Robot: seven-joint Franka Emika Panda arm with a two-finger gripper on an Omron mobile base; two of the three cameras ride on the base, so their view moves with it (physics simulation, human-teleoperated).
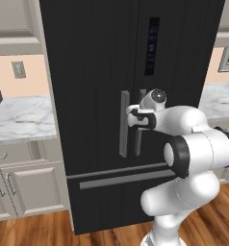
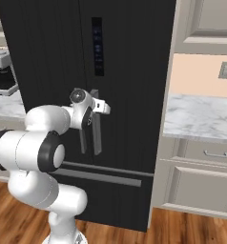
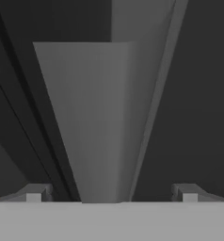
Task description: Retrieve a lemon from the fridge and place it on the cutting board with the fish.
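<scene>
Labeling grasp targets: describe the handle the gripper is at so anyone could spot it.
On the tall black French-door fridge, two long grey vertical handles flank the centre seam. The target is the right-door handle, between the open gripper's fingertips; its twin, the left-door handle, stands free.

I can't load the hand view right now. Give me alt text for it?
A long grey vertical fridge handle runs up the middle of the frame, very close, between the gripper's two small light grey fingers, which stand apart on either side of it. Behind it is the tall black fridge's closed door.
</scene>
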